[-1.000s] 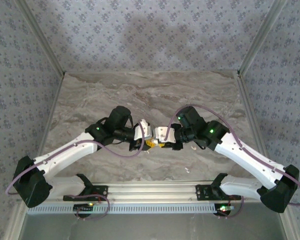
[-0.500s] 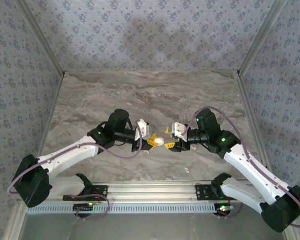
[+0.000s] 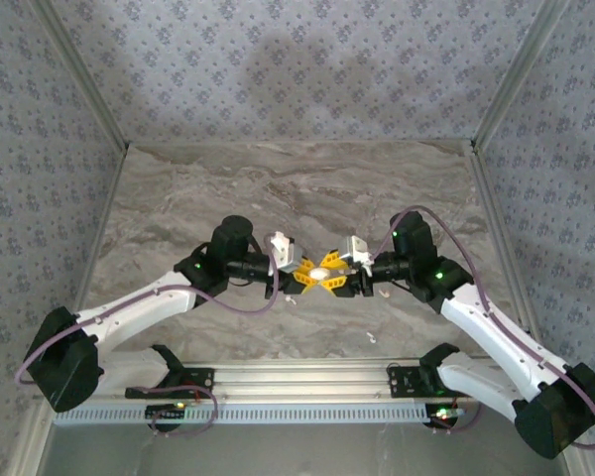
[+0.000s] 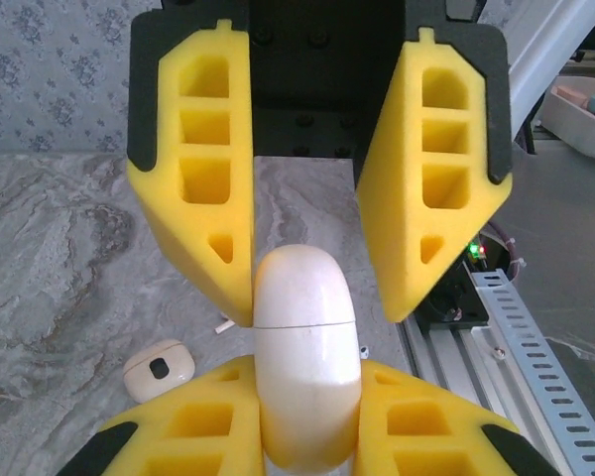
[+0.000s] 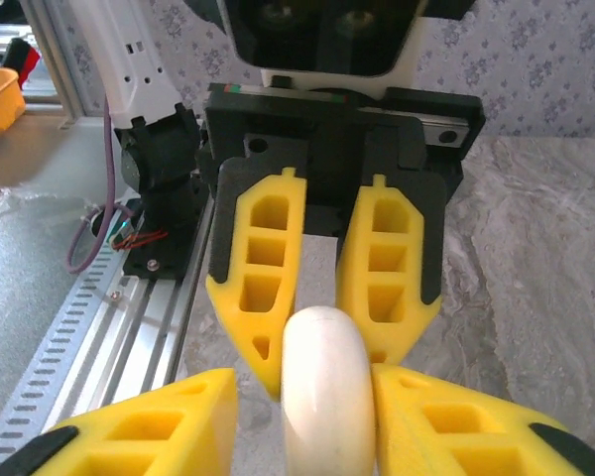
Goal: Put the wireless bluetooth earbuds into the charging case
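Above the table's middle, a closed cream charging case [image 3: 319, 273] with a seam round it hangs between both grippers. My left gripper [image 4: 307, 382] is shut on its lower half, both yellow pads pressed to it. My right gripper [image 5: 305, 387] faces it and straddles the other half [image 5: 323, 397]. One of its pads touches the case and the other stands off with a visible gap, so it is open. One small cream case [image 4: 159, 369] with a dark spot lies on the marble below and beside the left gripper.
A slotted aluminium rail [image 3: 307, 379] runs along the near edge, well clear of both wrists. A tiny white stick [image 4: 221, 324] lies near the small case. Patterned walls enclose the marble table [image 3: 278, 188]. A white tray [image 4: 585, 124] sits beyond the rail.
Half a second ago the right gripper had drawn back from the case with wider jaws. It has since come forward around it again, narrowing. The left gripper kept hold and rose slightly.
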